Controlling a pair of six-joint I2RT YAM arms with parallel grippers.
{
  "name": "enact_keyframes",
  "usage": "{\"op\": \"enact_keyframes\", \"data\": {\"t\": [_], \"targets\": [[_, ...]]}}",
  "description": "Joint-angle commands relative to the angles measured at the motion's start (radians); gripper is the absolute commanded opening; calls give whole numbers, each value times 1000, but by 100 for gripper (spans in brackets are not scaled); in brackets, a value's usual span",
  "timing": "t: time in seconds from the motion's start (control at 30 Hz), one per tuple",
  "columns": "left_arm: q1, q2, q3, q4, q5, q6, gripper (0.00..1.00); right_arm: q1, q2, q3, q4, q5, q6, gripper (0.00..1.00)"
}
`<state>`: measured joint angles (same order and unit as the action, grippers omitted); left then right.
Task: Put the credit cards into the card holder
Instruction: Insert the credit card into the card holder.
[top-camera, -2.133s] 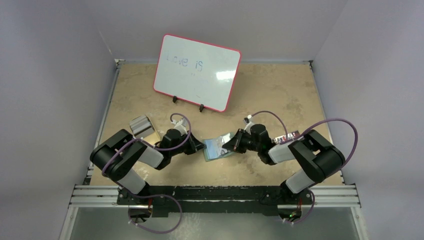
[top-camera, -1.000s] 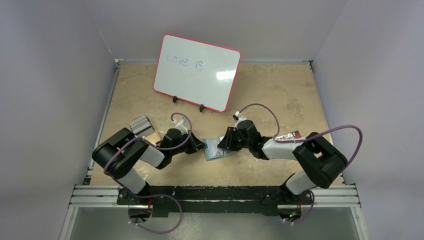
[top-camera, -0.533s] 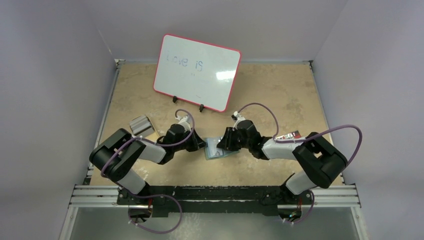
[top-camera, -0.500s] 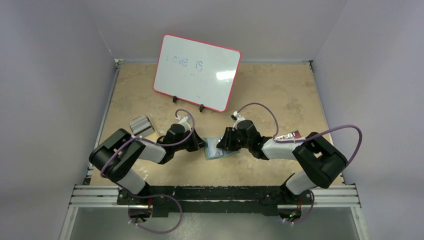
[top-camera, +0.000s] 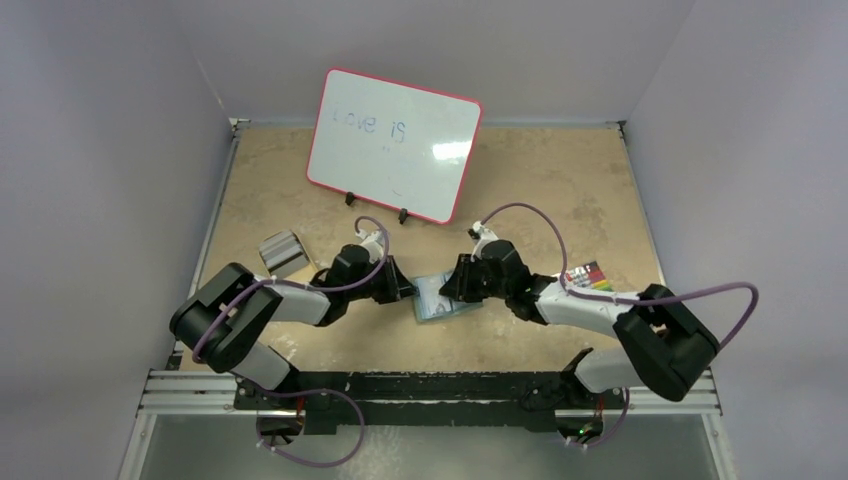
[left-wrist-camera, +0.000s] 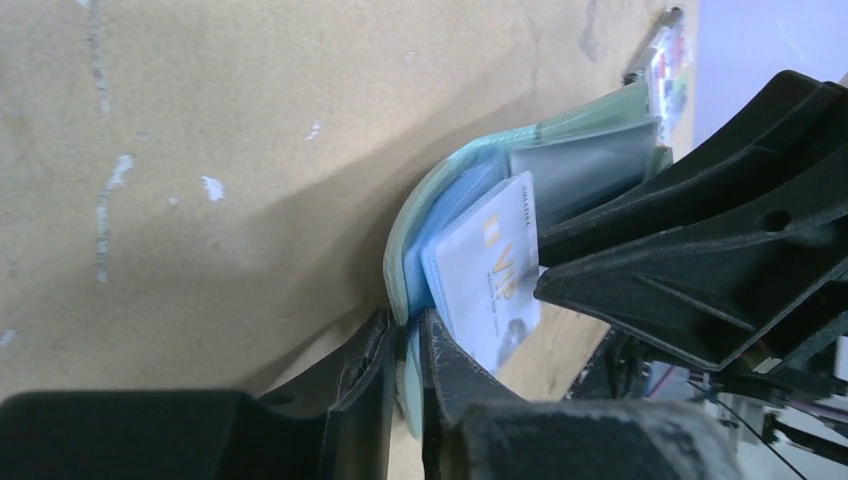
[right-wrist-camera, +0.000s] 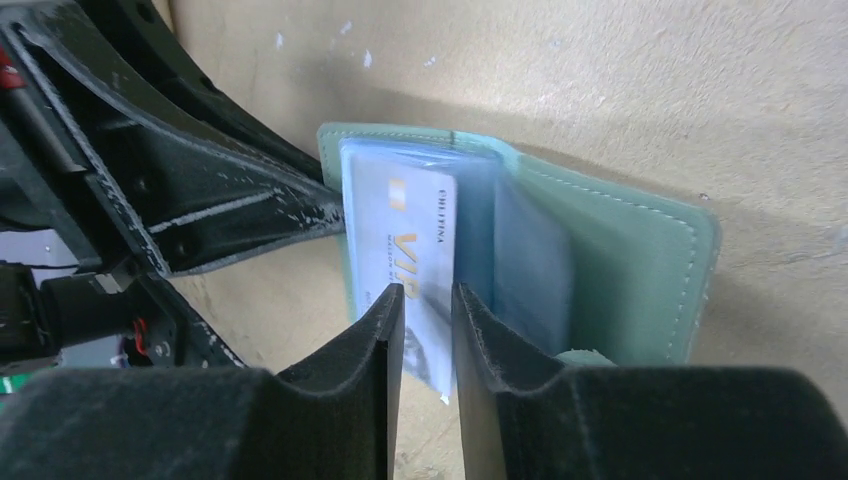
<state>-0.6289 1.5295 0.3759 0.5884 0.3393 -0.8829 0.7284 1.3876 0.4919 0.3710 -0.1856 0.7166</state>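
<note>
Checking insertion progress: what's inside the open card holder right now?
Inside the card holder: clear plastic sleeves and a white VIP card, its near end between the right hand fingers. Anything deeper in the sleeves or under that card is covered.

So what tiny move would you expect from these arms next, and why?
Probably the right fingers push the white VIP card deeper into the green card holder. The card sticks partly out of its sleeve, loose between those fingers, while the left fingers clamp the holder's edge to steady it.
</note>
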Motion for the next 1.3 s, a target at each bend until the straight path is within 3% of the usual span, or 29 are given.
{"op": "enact_keyframes", "data": {"t": [0.0, 0.17, 0.33, 0.6, 0.83, 1.1, 1.27], "targets": [[-5, -30, 18, 151, 86, -82, 17, 6, -67, 12, -60, 99, -5, 26], [-5, 17, -15, 346, 114, -175, 27, 6, -29, 14, -82, 155, -8, 28], [-5, 102, -36, 495, 138, -226, 29, 6, -11, -9, -30, 123, 3, 29], [-18, 188, -22, 560, 146, -231, 33, 6, -43, -14, -57, 154, 6, 27], [-46, 181, 48, 416, 122, -144, 33, 5, -134, 8, -174, 235, -3, 26], [-59, 94, 82, 218, 75, -52, 8, 5, -152, 9, -266, 330, -19, 26], [-58, -9, 103, 22, 40, 39, 0, 5, -119, -3, -188, 312, -15, 25]]}}
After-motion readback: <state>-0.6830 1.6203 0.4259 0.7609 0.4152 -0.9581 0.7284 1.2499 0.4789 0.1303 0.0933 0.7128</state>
